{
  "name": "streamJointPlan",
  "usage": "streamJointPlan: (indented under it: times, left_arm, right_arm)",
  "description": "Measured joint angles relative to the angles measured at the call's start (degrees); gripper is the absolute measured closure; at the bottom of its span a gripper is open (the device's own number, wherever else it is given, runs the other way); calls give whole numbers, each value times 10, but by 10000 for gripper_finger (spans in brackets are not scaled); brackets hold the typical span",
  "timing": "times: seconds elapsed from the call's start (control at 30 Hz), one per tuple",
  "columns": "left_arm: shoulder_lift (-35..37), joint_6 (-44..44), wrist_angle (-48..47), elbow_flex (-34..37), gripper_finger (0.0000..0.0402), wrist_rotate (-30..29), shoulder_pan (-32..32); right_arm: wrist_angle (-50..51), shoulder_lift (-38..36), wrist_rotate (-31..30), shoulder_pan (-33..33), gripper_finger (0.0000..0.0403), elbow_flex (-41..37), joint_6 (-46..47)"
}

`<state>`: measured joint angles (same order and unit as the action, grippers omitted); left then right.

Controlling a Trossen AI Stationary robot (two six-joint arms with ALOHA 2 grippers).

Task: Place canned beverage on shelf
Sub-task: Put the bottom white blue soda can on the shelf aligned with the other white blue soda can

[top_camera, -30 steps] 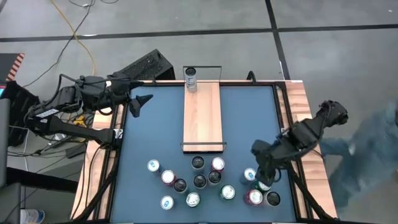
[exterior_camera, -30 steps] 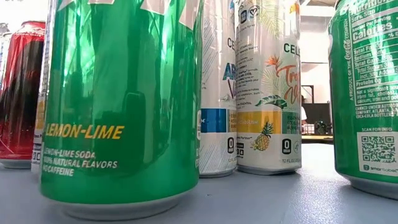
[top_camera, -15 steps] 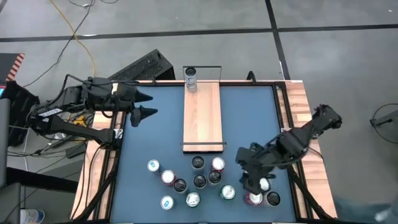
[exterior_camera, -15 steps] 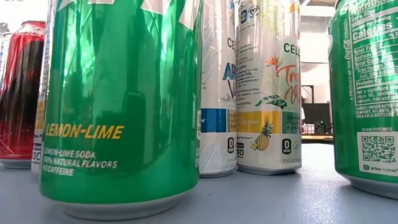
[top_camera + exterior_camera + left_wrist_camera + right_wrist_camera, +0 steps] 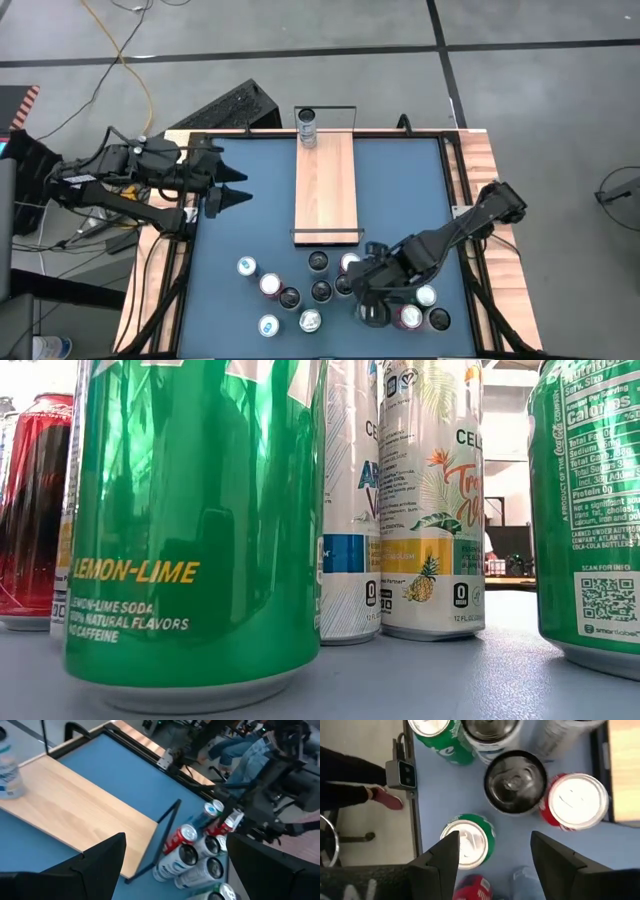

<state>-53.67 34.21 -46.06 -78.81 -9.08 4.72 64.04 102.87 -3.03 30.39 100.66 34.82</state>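
Since a second ago your right gripper (image 5: 372, 305) has swung inward over the can cluster, jaws apart and empty above a green can (image 5: 467, 841), while the shelf (image 5: 325, 185) waits beyond with one can (image 5: 306, 125) placed.

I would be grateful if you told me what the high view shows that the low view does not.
Only the high view shows the shelf with one can standing at its far end, the open left claw hanging over the table's left side, and the right claw above the cluster of cans, its jaws apart. Only the low view shows the labels: a green lemon-lime can up close, a pineapple-printed can and a red can. Both show the blue table and the group of cans standing on it.
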Motion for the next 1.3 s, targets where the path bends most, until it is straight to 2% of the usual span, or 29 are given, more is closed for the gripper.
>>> streamJointPlan:
  times: [0.13, 0.27, 0.37, 0.53, 0.87, 1.3]
  left_arm:
    - [0, 1, 0, 0, 70, -20, 26]
    - [0, 20, 0, 0, 70, -40, 52]
    - [0, 28, 0, 0, 70, -59, 73]
    - [0, 40, 0, 0, 70, -90, 95]
    - [0, 49, -1, 0, 70, -98, 115]
    - [0, 46, -19, 12, 70, -111, 117]
  right_arm:
    - [-13, 7, 0, -11, 177, 0, -13]
    - [-84, 7, -21, -22, 177, 0, -55]
    - [-124, 7, -46, -27, 177, 12, -106]
    - [-178, 6, -47, -40, 177, 13, -195]
    - [-238, 35, -45, -46, 165, 13, -363]
    - [-255, 53, -6, -47, 113, 12, -417]
